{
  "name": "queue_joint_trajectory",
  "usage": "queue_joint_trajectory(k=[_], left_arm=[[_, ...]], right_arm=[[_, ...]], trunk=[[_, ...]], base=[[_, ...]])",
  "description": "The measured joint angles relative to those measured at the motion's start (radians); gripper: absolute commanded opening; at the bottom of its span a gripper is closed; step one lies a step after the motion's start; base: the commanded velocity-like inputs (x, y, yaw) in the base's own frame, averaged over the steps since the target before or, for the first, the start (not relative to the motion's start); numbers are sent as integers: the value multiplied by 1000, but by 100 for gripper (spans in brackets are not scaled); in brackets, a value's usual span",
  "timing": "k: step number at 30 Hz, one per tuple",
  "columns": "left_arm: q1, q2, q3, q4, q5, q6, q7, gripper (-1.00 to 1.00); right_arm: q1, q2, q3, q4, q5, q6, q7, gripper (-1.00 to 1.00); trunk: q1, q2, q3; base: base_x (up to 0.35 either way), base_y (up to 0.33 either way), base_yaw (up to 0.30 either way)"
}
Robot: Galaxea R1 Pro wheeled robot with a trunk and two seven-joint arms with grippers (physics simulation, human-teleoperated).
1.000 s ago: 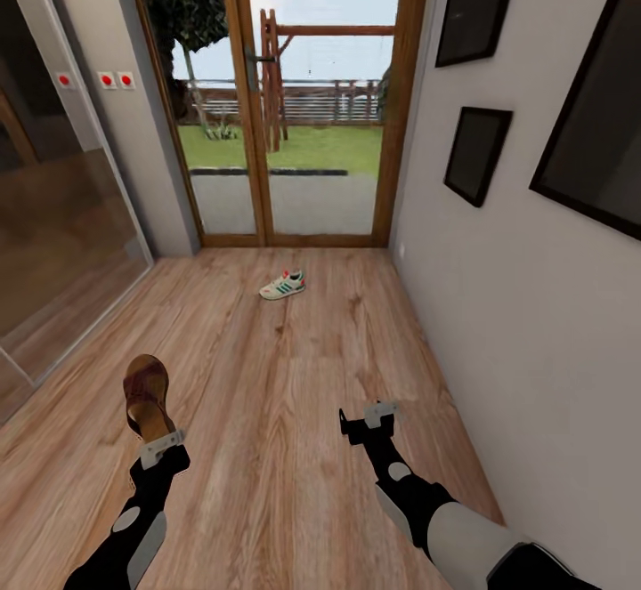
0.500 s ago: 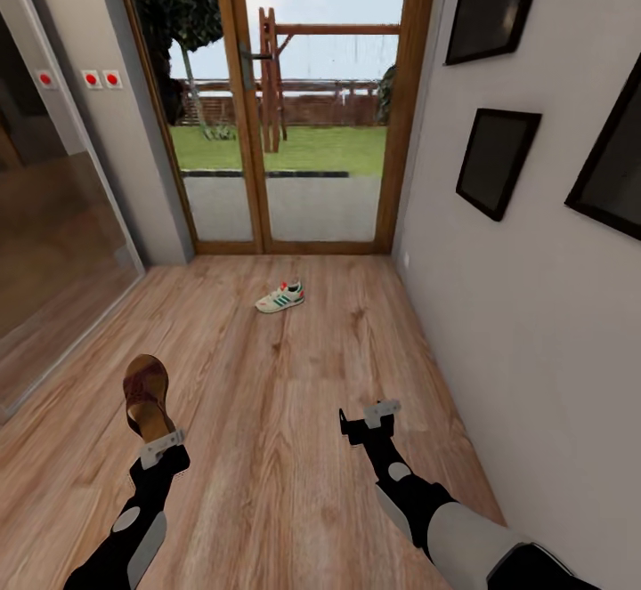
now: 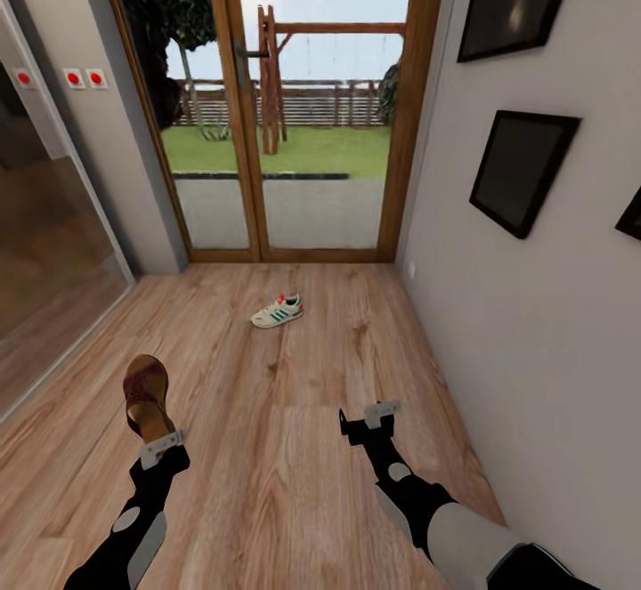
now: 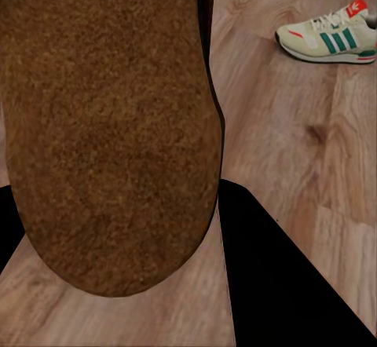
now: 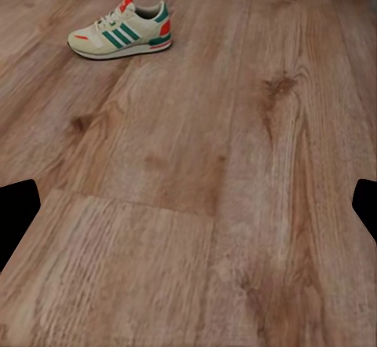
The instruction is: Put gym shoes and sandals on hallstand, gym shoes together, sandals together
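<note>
Left hand (image 3: 158, 444) grips a sandal (image 3: 146, 394); right hand (image 3: 369, 422) open, gym shoe (image 3: 277, 311) well ahead.

Left gripper (image 3: 158, 441) is holding a brown sandal (image 3: 146, 392) upright, toe end up, above the corridor floor (image 3: 267, 448). Right gripper (image 3: 367, 419) is hanging empty over the planks (jaw gap too small to read). One white gym shoe (image 3: 277, 311) is lying on its sole near the glass door (image 3: 285, 109), well apart from both arms. Dark frames (image 3: 521, 167) are hanging on the right wall.
</note>
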Motion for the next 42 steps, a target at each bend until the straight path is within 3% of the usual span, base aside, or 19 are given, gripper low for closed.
queue_joint_trajectory(k=[26,42], left_arm=[[0,1,0,-2,0,-1,0,-100],[0,2,0,-1,1,-2,0,-100]], right_arm=[[0,0,0,0,0,0,0,100],[0,-2,0,0,0,0,-1,100]], trunk=[[0,0,0],[0,0,0]], base=[[338,0,226],[338,0,17]])
